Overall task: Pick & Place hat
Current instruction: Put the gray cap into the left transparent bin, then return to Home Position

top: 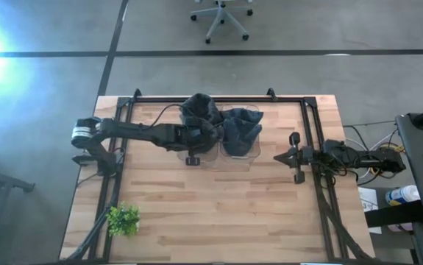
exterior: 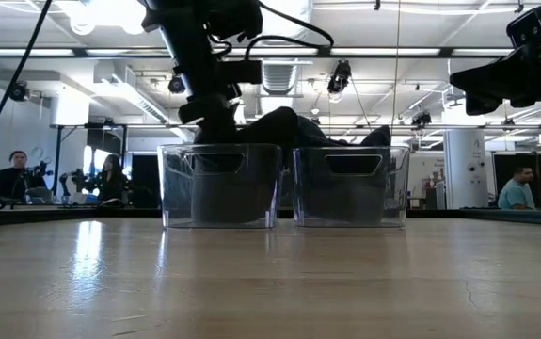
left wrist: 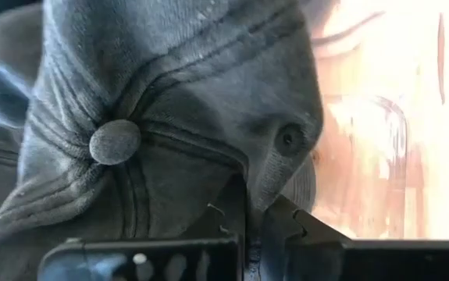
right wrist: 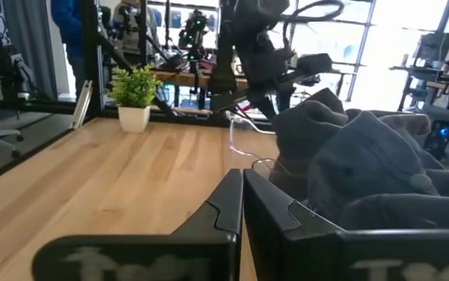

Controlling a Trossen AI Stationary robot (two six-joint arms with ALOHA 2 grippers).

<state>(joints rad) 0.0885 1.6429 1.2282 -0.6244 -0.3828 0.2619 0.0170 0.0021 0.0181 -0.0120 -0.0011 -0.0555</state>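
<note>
A dark grey cap [top: 200, 112] is at the far rim of the left of two clear bins [exterior: 220, 185], in front of my left gripper [top: 205, 134]. The left wrist view shows its crown with the top button [left wrist: 115, 142] and an eyelet [left wrist: 289, 138]. My left gripper [left wrist: 254, 230] is shut on this cap. More dark grey hats [top: 240, 126] are piled in the right bin [exterior: 350, 185], rising above its rim. My right gripper [top: 281, 157] is shut and empty, raised near the table's right edge, pointing toward the bins [right wrist: 242, 195]. My left gripper pinches a fold of the cap's crown cloth [left wrist: 265, 195] between its two fingers, just below the eyelet. It comes from the table's left, over the left bin. The fingers hide the place of contact itself. I cannot tell whether the cap is clear of the bin.
A small green plant [top: 123, 219] in a white pot stands at the near left corner. A black frame [top: 310, 125] runs round the table's far and side edges. Bare wood lies across the table's near half. People [exterior: 16, 174] sit in the room beyond.
</note>
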